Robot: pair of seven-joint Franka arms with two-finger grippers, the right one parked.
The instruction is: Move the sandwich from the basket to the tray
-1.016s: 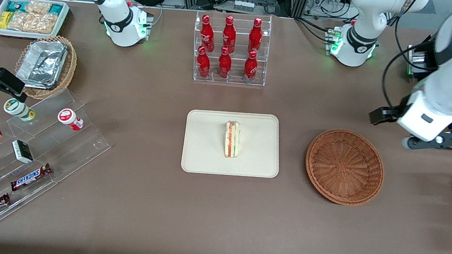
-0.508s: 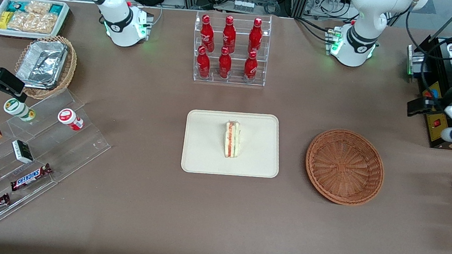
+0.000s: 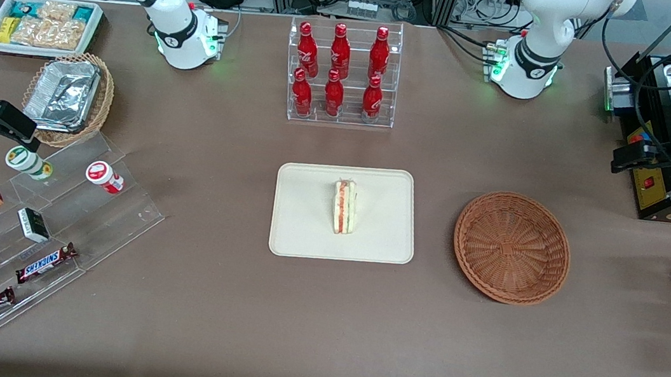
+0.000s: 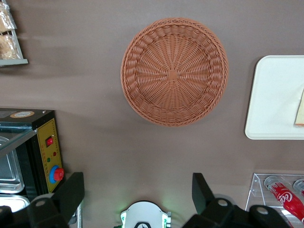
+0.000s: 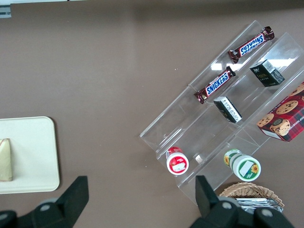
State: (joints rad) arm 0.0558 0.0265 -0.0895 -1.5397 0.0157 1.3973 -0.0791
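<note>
You see the sandwich [image 3: 344, 207] lying already on the tray [image 3: 298, 235] at frame centre, the basket [image 3: 512, 247] to its right holds nothing, and the gripper [image 4: 137, 194], spread wide and empty at the right edge, needs only parking.

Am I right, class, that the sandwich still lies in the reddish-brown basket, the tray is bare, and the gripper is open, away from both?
Not quite. The front view shows the sandwich on the tray, and the basket holds nothing. The rest stands: the gripper is open, up near the working arm's end of the table, away from both.
</note>
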